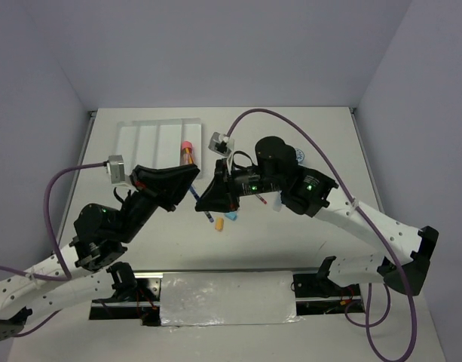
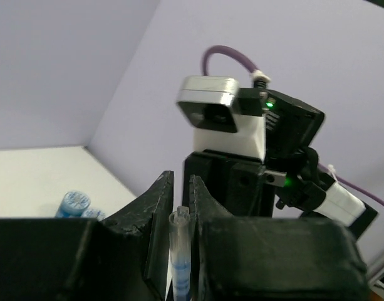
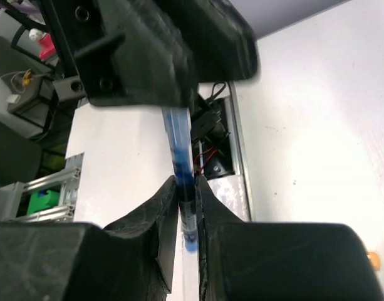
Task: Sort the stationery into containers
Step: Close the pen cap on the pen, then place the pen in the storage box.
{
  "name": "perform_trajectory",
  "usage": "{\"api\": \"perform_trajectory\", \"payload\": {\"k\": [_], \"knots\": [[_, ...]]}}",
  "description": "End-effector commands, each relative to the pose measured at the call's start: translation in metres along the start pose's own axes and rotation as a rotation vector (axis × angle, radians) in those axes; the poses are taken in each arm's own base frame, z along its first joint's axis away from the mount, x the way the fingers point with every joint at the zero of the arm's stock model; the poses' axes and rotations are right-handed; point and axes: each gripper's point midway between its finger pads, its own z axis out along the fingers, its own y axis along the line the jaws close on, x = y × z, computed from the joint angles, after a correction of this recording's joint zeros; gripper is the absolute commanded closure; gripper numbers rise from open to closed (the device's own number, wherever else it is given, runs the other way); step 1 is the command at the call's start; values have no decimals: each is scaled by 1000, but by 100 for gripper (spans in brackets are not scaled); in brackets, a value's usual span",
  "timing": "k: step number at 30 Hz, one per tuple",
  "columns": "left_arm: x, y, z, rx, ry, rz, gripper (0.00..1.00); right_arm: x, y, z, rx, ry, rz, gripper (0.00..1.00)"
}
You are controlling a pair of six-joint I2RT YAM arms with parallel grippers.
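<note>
Orange eraser (image 1: 219, 225) lies loose on the worktop (image 1: 321, 136), mid-frame, unsorted. Just past it, my left claw (image 2: 180, 188) and right claw (image 3: 187, 188) are both clamped on one blue pen (image 3: 178, 141), off the surface. Looks like a handover. Next: one claw lets go, the other carries it to the tray (image 1: 140, 139), upper left.

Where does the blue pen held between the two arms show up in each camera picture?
Top external: blue pen mid-picture, at the tip of the left gripper.
Left wrist: pen bottom centre, upright.
Right wrist: pen centre, running down into the right gripper.
Shared landmark: the left gripper, gripping the pen in every view.
</note>
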Motion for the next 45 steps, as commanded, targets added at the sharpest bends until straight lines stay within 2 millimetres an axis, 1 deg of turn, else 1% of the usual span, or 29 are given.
{"api": "perform_trajectory", "payload": {"k": [1,2,4,5,6,7,8,9,10,11,12,13,14,16,17,19,20,21,22,24,30,34,37,38,39,40,43,44,45], "knots": [[120,40,-62,-139,502,25,100,-177,33,-82,74,-720,-343,100],[106,41,-58,-166,480,60,100,-159,23,-72,72,-680,-327,100],[91,40,-52,-184,462,93,100,-144,19,-66,58,-649,-323,100],[72,29,-44,-168,431,103,100,-130,18,-59,35,-605,-325,100],[71,31,-43,-179,447,138,100,-121,16,-54,33,-578,-329,100],[64,28,-40,-174,438,146,100,-114,20,-51,19,-565,-330,100],[59,24,-36,-164,432,156,96,-100,13,-45,22,-534,-321,100],[44,15,-30,-141,405,171,91,-93,11,-42,23,-517,-315,100],[39,12,-27,-136,395,178,78,-88,11,-42,23,-508,-317,100],[24,4,-22,-119,361,187,70,-78,7,-38,27,-486,-304,100],[15,0,-20,-115,340,194,55,-70,2,-37,37,-474,-293,100],[7,-3,-17,-110,319,197,48,-66,0,-36,41,-470,-287,100],[-7,-11,-14,-94,288,210,38,-64,-1,-38,46,-473,-285,100],[-23,-19,-9,-76,249,219,25,-55,-5,-36,47,-458,-270,100],[-37,-27,-7,-56,222,231,21,-53,-6,-35,48,-456,-267,100],[-46,-38,-5,-9,206,244,9,-48,-8,-35,53,-447,-261,100],[-53,-45,-5,24,189,261,5,-44,-10,-35,60,-438,-257,100],[-52,-54,-7,83,192,268,4,-41,-11,-35,61,-431,-256,100],[-56,-60,-7,115,169,283,3,-39,-11,-35,62,-430,-255,100],[-58,-62,-9,132,156,292,4,-35,-10,-37,56,-425,-257,100],[-58,-34,0,-28,158,317,13,-31,0,-42,19,-431,-272,100],[-58,-37,6,-24,159,312,17,-30,7,-43,-19,-428,-280,100],[-51,-43,11,10,177,305,21,-31,13,-43,-46,-435,-286,100],[-45,-46,13,37,193,304,29,-31,14,-43,-56,-436,-285,100],[-44,-49,15,46,193,296,32,-32,16,-44,-63,-437,-288,100],[-40,-50,16,59,201,292,40,-32,17,-43,-67,-435,-288,100],[-35,-52,16,80,200,281,46,-33,18,-44,-69,-433,-289,100],[-29,-51,14,86,214,277,53,-33,18,-44,-68,-434,-287,100],[-35,-55,15,99,182,268,56,-34,19,-45,-70,-437,-290,100]]}}
